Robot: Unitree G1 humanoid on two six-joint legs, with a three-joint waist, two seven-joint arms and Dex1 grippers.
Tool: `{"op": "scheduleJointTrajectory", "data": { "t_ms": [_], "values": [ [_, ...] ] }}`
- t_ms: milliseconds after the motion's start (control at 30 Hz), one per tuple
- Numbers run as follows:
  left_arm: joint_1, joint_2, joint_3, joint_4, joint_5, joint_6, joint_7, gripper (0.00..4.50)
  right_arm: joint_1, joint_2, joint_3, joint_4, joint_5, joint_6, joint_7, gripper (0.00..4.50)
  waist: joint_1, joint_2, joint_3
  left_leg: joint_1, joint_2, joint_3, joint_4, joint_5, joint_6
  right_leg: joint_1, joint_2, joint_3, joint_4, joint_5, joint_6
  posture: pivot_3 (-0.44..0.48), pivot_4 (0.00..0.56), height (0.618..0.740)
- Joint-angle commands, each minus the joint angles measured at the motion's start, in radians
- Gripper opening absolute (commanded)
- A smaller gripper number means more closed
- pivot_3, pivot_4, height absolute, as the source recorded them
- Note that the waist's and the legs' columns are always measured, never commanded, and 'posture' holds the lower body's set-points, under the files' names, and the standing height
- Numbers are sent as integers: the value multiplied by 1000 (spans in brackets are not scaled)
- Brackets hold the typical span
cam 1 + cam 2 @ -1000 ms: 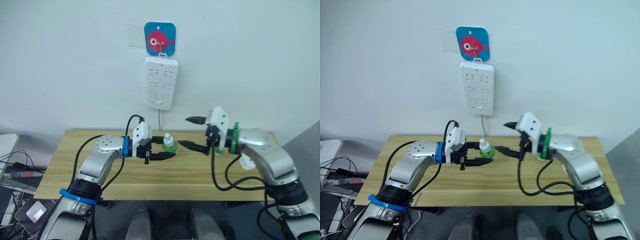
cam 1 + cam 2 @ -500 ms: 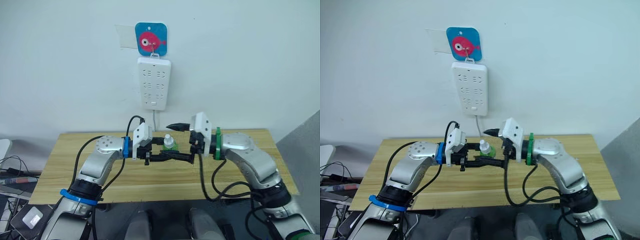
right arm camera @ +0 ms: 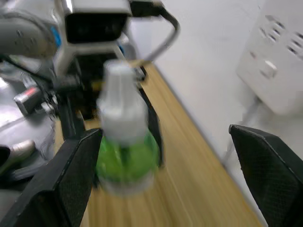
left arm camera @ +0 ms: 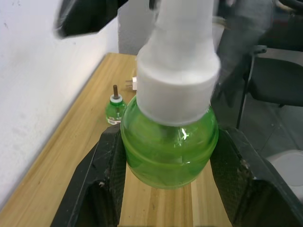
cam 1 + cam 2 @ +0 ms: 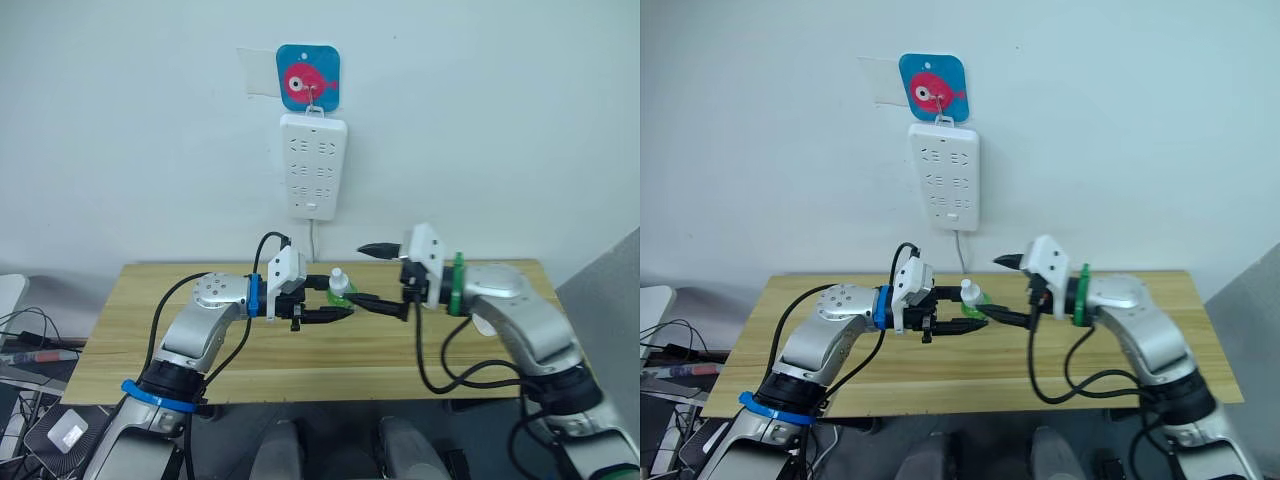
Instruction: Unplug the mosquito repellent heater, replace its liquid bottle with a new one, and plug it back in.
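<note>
While left claw [image 5: 335, 305] grips bottle [image 5: 340, 288], right claw [image 5: 378, 278] has retreated

The scene is evenly and brightly lit, with soft shadows cast on the wall [image 5: 150, 130]. The bottle [image 3: 124, 142] is rendered heavily blurred in the right wrist view.

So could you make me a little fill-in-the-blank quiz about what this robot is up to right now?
1. The left end effector is shut on a bottle of ____ liquid.
2. That bottle wears a ____ cap.
3. The right end effector has its fingers ____ near the bottle.
4. The white power strip hangs on the ____ under a fish picture.

Missing words: green; white; open; wall
</note>
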Motion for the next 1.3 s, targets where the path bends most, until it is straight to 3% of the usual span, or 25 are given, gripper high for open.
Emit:
{"op": "scheduleJointTrajectory", "data": {
  "t_ms": [33, 133, 233, 300, 733, 867, 1067, 1300],
  "values": [
    [-10, -3, 3, -24, -9, -11, -9, 2200, -1, -16, -31, -85, 89, 49, 47, 4469, -6, 0, 0, 0, 0, 0, 0, 0, 0, 0, 0, 0, 0, 0, 0, -117, 131, 740],
    [-18, -8, 0, -13, -4, -16, -11, 2200, -14, 18, -37, -112, 164, 119, 28, 4469, -10, 0, 0, 1, 0, 0, 0, 0, 0, 0, 3, 0, 1, 0, -1, -118, 131, 740],
    [-22, -11, 0, -11, -2, -16, -14, 2200, -34, 59, -26, -125, 185, 156, -11, 3893, -11, 0, 0, 1, 1, -1, 0, 0, 0, 0, 4, 0, 1, 0, -1, -117, 134, 740],
    [-24, -10, 1, -10, -1, -15, -16, 2200, -52, 86, -10, -127, 175, 169, -38, 3276, -10, 0, 0, 1, 1, -1, 0, 0, 0, 0, 3, 0, 1, 0, -1, -116, 134, 740],
    [-16, -7, -3, -23, 3, -9, -18, 2200, -116, 167, 67, -68, 121, 159, -74, 3276, -5, 0, 0, 1, 1, 0, 0, 0, 0, 0, 2, 0, 1, 0, -1, -103, 137, 740],
    [-14, -7, -2, -28, 2, -8, -15, 2200, -109, 163, 81, -58, 107, 150, -58, 2361, -4, 0, 0, 1, 1, 0, 0, 0, 0, 0, 2, 0, 1, 0, -1, -101, 137, 740],
    [-11, -7, -2, -29, 4, -11, -13, 2200, -108, 159, 80, -56, 105, 144, -47, 216, -4, 0, 0, 1, 1, 0, 0, 0, 0, 0, 2, 0, 1, 0, -1, -101, 137, 740],
    [0, -2, 1, -26, 9, -22, -14, 2200, -141, 197, -70, -146, 301, 243, -96, 216, -4, 0, 0, 1, 1, 0, 0, 0, 0, 0, 2, 0, 1, 0, -1, -98, 143, 740]
  ]
}}
